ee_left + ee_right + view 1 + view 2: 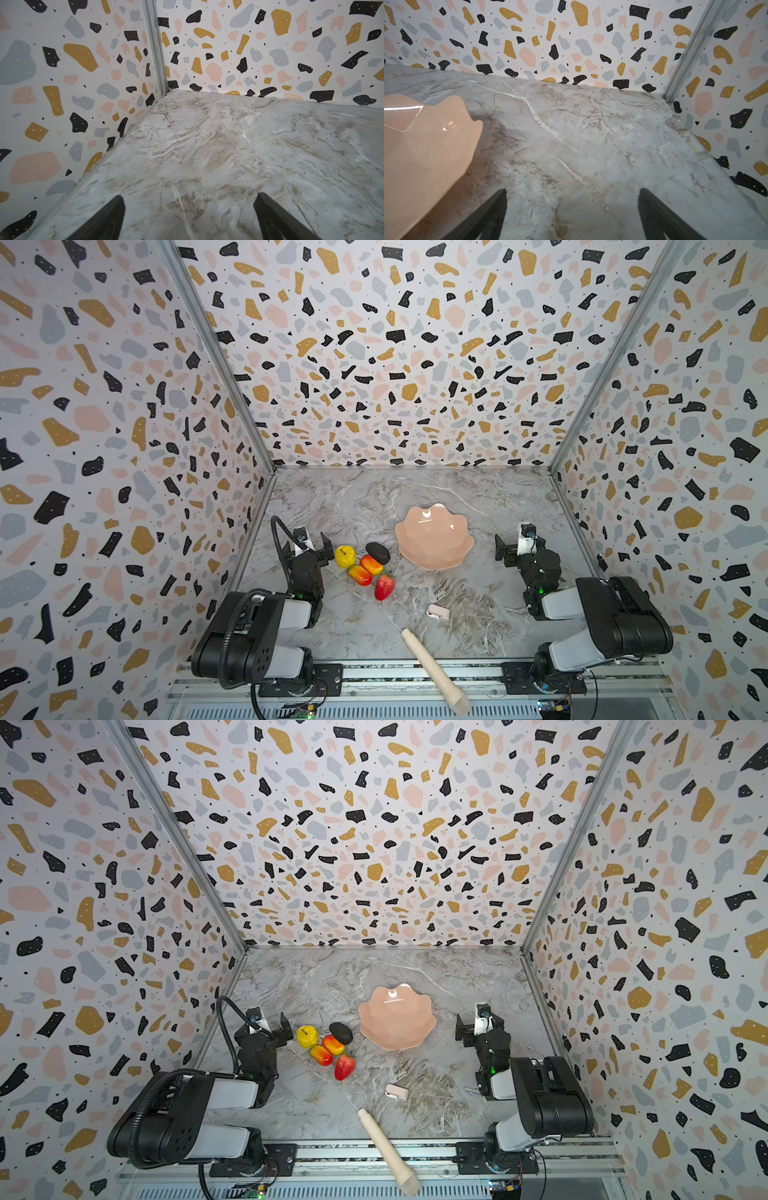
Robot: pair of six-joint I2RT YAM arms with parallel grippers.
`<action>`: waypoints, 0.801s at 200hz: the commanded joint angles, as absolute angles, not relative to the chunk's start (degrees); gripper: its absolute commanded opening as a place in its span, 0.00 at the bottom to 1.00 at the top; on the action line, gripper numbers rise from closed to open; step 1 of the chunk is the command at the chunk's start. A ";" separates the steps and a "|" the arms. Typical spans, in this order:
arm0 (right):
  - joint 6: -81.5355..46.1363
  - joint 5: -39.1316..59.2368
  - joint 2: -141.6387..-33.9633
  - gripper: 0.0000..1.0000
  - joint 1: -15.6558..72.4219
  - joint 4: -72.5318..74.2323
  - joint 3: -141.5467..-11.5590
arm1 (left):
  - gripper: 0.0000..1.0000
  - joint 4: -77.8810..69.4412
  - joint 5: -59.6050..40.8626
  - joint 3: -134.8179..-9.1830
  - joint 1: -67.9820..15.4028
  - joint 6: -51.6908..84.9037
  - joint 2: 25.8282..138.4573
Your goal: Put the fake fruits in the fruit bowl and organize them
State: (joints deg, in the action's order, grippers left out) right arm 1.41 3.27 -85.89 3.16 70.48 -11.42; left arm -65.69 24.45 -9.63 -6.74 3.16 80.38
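Left of bowl (pixel 434 539), both top views: five fruits (pixel 371 565) clustered on tabletop (pixel 374 506), none in bowl. Likely light, hard, glossy, slippery; grip each across middle.
Left wrist: left pincer (pixel 190 216) wide open, empty.
Right wrist: right pincer (pixel 573 214) wide open, empty, near bowl rim.

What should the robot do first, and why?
Probably move the left hand over the yellow fruit and lower it for a grab. The bowl is empty, and all five fruits lie on the table to its left. The left hand is open and holds nothing, and the yellow fruit sits closest to it.
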 commanded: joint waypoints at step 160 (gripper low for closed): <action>1.14 4.31 -85.74 0.99 2.47 69.08 -13.28 | 1.00 -68.42 24.18 -9.67 -6.37 2.29 80.25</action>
